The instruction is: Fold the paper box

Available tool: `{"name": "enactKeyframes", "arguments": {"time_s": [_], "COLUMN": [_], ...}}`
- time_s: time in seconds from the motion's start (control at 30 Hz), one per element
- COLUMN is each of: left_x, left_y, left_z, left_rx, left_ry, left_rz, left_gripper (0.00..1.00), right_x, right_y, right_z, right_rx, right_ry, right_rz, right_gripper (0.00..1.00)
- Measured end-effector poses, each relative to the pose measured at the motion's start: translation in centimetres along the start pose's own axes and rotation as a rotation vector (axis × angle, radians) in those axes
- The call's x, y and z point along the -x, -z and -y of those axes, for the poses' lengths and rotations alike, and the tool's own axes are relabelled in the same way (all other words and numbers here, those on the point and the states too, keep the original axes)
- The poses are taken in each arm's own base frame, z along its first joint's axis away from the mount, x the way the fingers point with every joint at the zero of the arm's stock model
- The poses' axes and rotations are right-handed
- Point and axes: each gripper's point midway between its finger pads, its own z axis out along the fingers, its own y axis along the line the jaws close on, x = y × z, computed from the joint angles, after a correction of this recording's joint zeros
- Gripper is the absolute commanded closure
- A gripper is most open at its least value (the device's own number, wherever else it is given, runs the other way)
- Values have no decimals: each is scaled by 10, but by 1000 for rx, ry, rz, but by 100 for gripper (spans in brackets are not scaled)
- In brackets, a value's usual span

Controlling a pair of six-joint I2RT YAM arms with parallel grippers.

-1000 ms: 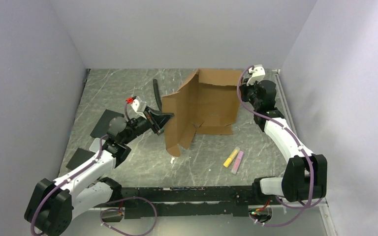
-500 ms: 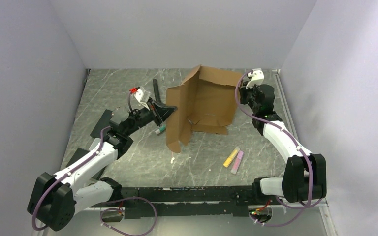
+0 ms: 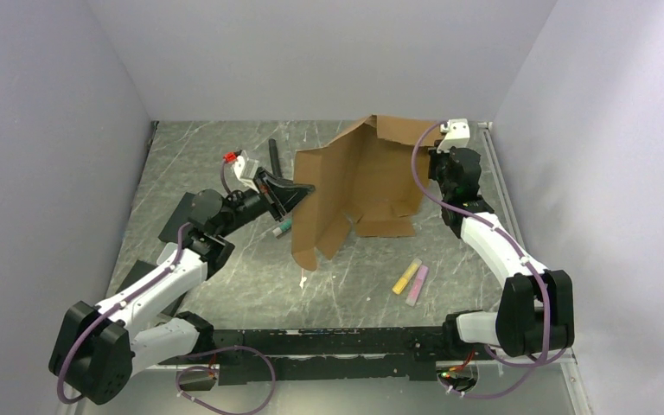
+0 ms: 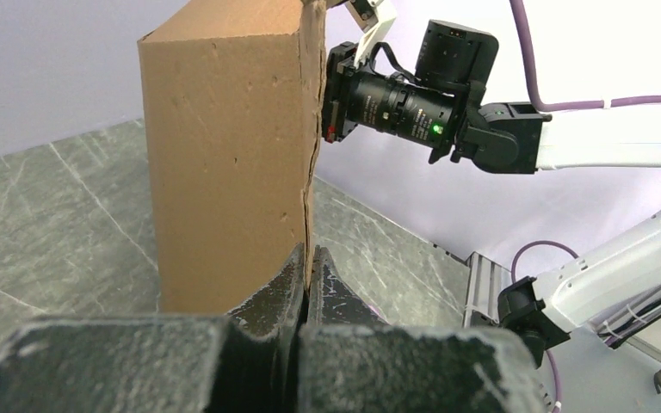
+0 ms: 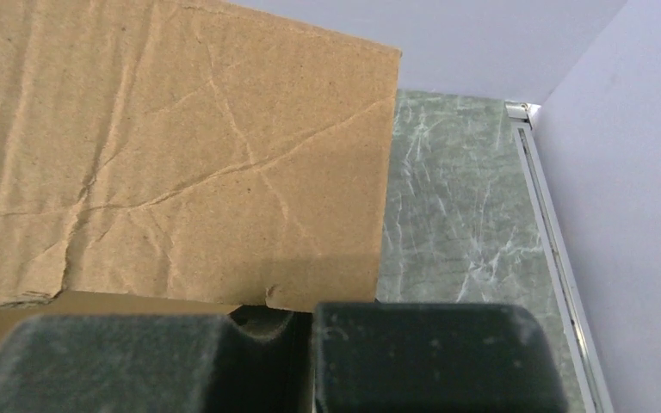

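Two pincers, both mine, are clenched on one sheet of cardboard. My left pincer [image 3: 297, 192] grips the near-left upright edge of the paper box [image 3: 359, 181], and the wrist view shows that ragged edge running down into the seam between my fingers. My right pincer [image 3: 430, 166] is closed on the sheet's far right edge, high up.

The paper box stands toward the back middle of the tabletop [image 3: 225, 285], half open like a folding screen. Its panels are upright, and one short flap lies flat at its foot.

Around it:
- One pen [image 3: 283, 230] with a teal tip lies just beside the left panel, under my left wrist (the nearest clutter to the board).
- One black tube [image 3: 274, 156] lies behind that same wrist.
- Two short sticks lie side by side, one a yellow stick [image 3: 406, 277] and one a pink stick [image 3: 418, 285], near the front right and apart from the box.
- Two dark flat pads [image 3: 192, 216] sit at the left, partly under my left arm.

The board is plain brown corrugated card, wrinkled and creased, with die-cut notches along its lower edge. The tabletop is grey-green with pale veins, like marble. My fingers are black with a rough, scuffed surface.
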Motion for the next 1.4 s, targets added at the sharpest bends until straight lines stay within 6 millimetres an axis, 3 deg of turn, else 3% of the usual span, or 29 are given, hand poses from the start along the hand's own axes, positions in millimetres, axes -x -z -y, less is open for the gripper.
{"name": "enactKeyframes", "arguments": {"time_s": [0.2,0.37,0.5,0.7,0.9,1.13,1.4], "left_x": [-1,-1,10,30,30,23,24], "left_y": [-2,0,1,-6,-20,-15,-27], "left_z": [-3,-19,-29,-25,-35,-52,-59], "left_rx": [13,125,217,231,269,383,412], "left_ry": [43,86,73,19,75,157,221], "left_rz": [3,-9,-34,-75,-133,-173,-206], "left_gripper": [100,100,100,100,100,100,100], "right_x": [0,4,8,8,1,-14,-24], "right_y": [0,3,6,8,9,4,-3], "right_z": [-2,-3,-1,-13,-21,-26,-31], "right_rx": [13,62,98,177,237,278,301], "right_ry": [-2,-31,-60,-99,-145,-179,-198], "right_rz": [0,9,19,17,-25,-103,-161], "right_gripper": [100,100,100,100,100,100,100]}}
